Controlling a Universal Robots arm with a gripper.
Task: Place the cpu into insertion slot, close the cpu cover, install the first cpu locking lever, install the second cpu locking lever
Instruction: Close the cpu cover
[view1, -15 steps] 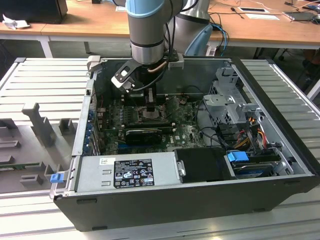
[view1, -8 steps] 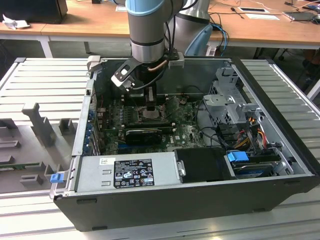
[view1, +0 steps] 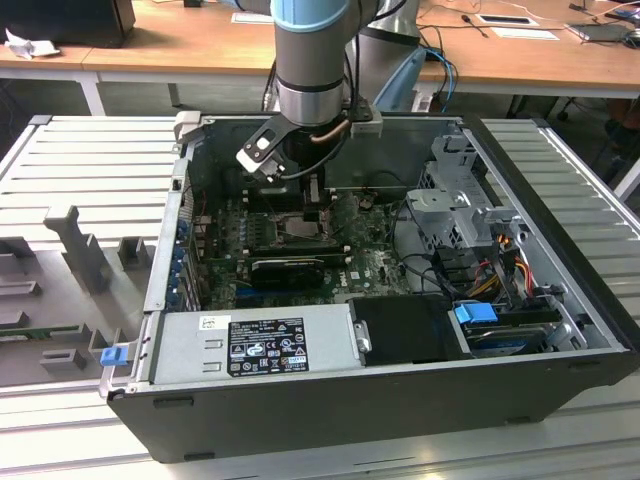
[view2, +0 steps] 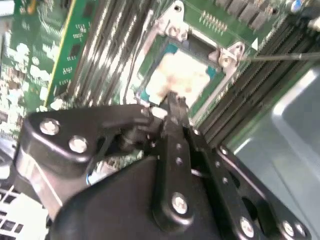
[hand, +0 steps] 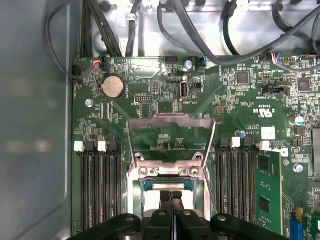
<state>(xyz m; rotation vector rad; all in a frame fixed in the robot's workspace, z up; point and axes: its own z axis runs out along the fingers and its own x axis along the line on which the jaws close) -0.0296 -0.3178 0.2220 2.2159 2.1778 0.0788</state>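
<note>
While lowered into one open computer case (view1: 300, 410), one gripper (hand: 172, 196), fingertips drawn tight together with nothing between them, poised right at an edge of one cpu (view2: 185, 75); contact impossible to tell. Lying flat, silver face up, in one insertion slot (hand: 146, 192). One cpu cover (hand: 171, 119), swung up and open beside the socket. One coin battery (hand: 113, 87) on the green board. Under the case, ribbed grey metal table (view1: 90, 160); beyond, wooden desk (view1: 180, 40).
</note>
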